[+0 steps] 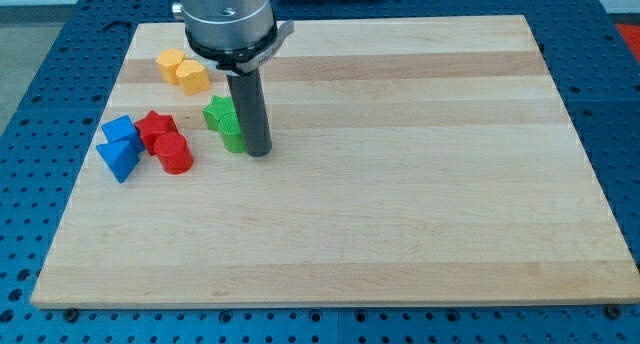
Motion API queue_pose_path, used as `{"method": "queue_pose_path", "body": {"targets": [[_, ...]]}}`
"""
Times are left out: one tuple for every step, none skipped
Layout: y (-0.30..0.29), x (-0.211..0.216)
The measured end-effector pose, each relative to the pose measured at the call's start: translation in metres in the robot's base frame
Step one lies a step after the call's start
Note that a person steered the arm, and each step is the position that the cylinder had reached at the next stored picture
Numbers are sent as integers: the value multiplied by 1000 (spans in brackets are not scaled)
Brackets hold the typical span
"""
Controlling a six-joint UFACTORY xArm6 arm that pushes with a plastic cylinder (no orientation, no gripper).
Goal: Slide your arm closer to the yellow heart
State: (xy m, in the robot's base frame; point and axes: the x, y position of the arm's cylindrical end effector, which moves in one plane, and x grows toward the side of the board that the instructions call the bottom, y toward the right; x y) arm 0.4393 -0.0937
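My tip (259,152) rested on the wooden board (400,204), touching or just beside the view's right edge of 2 green blocks (226,122) whose shapes were hard to make out. There was no claw on this arm, only the dark rod, so nothing could be grasped or released. The yellow heart (192,76) lay near the board's top-left corner, touching a second yellow block (170,63) on its left, up and to the left of the tip. Lower on the left sat a red star-like block (155,128), a red cylinder (174,153) and 2 blue blocks (119,147). I judged the approach unfinished: the tip was near the heart but apart from it. The next move called for sliding up and left, passing above the green blocks to avoid shoving them.
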Motion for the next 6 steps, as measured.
{"method": "queue_pose_path", "body": {"targets": [[16,-5],[44,-53],[46,-111],[8,-128],[-29,-125],[-54,-110]]}}
